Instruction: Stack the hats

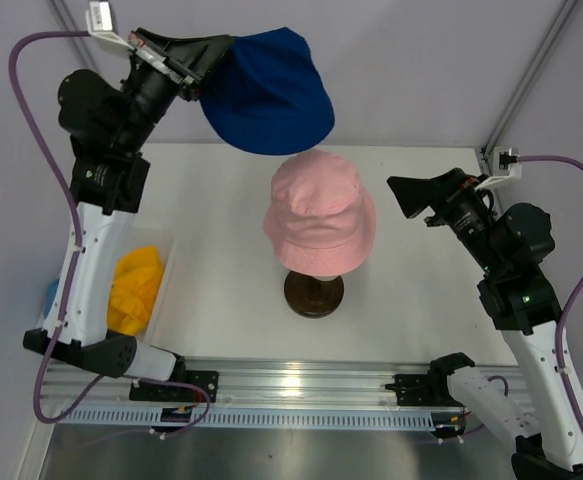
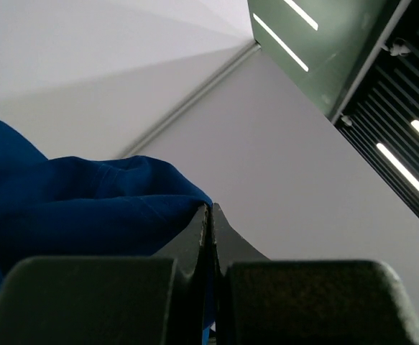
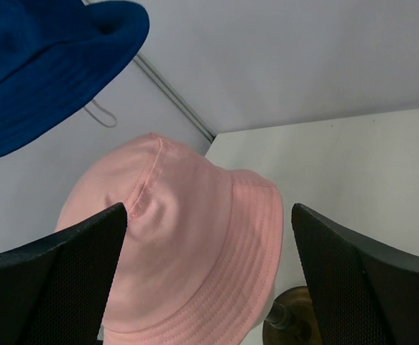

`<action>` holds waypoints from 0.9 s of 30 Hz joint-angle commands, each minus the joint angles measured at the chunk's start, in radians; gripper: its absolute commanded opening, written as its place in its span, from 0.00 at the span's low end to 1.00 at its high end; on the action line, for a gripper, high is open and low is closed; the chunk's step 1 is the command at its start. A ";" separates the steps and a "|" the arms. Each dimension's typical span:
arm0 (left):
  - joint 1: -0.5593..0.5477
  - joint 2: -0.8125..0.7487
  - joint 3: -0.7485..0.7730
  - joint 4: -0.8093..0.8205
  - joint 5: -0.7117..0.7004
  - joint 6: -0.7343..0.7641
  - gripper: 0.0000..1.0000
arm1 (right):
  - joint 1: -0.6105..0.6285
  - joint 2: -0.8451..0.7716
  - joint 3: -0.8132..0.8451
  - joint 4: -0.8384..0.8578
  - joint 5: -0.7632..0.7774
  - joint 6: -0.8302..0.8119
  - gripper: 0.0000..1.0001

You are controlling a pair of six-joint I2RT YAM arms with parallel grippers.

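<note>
The pink hat (image 1: 321, 220) sits on a stand with a dark round base (image 1: 313, 293) at the table's middle; it also shows in the right wrist view (image 3: 187, 251). My left gripper (image 1: 211, 55) is shut on the brim of the navy blue hat (image 1: 269, 92) and holds it high, up and left of the pink hat; the navy hat also shows in the left wrist view (image 2: 72, 208) and the right wrist view (image 3: 44, 65). My right gripper (image 1: 403, 197) is open and empty, just right of the pink hat. The yellow-orange hat (image 1: 136, 288) lies in a bin at the left. A bit of light blue (image 1: 50, 294) shows behind the left arm.
A clear plastic bin (image 1: 167, 262) stands at the table's left edge beside the left arm. The stand's base shows in the right wrist view (image 3: 295, 323). An enclosure frame post (image 1: 531, 75) runs down at the back right.
</note>
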 commanded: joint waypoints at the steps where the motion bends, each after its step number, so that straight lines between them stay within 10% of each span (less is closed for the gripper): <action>1: -0.102 0.068 0.153 0.066 0.022 -0.045 0.01 | -0.003 -0.021 0.040 -0.019 0.056 0.007 1.00; 12: -0.255 0.013 -0.120 0.100 0.092 -0.015 0.01 | -0.001 -0.111 -0.012 -0.024 0.247 0.159 0.99; 27: -0.312 -0.099 -0.404 0.170 0.119 -0.033 0.01 | -0.003 -0.048 -0.150 0.178 0.070 0.386 0.99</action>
